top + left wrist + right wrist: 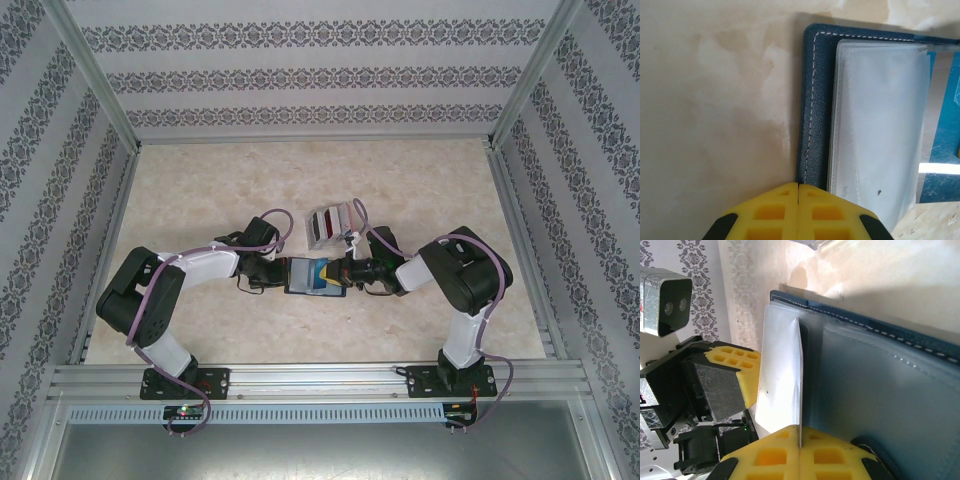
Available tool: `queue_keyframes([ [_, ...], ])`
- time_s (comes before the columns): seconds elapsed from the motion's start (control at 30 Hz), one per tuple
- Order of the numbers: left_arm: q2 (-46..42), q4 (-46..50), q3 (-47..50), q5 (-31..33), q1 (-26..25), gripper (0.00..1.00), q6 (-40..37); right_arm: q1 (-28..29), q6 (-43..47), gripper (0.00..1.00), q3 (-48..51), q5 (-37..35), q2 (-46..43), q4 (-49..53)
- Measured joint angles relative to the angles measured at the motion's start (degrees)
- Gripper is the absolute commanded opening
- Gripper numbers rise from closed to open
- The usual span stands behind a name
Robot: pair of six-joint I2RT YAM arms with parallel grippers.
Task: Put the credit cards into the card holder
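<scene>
The navy card holder lies open on the table between both arms. My left gripper is shut and empty, its yellow tips on the stitched edge of the holder beside the clear sleeves. My right gripper is shut on a blue card seen edge-on, which it is putting into the holder's clear sleeves. The blue card shows under the sleeves. More credit cards, red, dark and white, stand in a pale rack behind the holder.
The pale card rack stands just behind the right wrist. The beige table is open to the left and far side. Patterned walls and metal frame posts enclose it. The left arm's yellow finger sits close to the clear sleeves.
</scene>
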State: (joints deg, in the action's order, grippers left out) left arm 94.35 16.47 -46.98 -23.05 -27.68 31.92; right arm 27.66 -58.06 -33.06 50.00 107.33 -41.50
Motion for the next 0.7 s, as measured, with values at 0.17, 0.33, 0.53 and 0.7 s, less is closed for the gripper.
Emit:
queue_keyframes([
  [0.17,0.0,0.0,0.0,0.0,0.0,0.02,0.0,1.3,-0.8,0.06,0.0,-0.8,0.2,-1.0],
  [0.33,0.0,0.0,0.0,0.1,0.0,0.02,0.0,2.7,-1.7,0.19,-0.1,-1.1,0.5,-1.2],
  [0.53,0.0,0.0,0.0,0.2,0.0,0.02,0.0,3.0,-2.2,0.27,-0.4,-1.2,0.4,-2.0],
  [0.7,-0.1,0.0,0.0,0.4,0.0,0.02,0.0,3.0,-1.8,0.3,-0.5,-2.5,-0.8,-0.5],
])
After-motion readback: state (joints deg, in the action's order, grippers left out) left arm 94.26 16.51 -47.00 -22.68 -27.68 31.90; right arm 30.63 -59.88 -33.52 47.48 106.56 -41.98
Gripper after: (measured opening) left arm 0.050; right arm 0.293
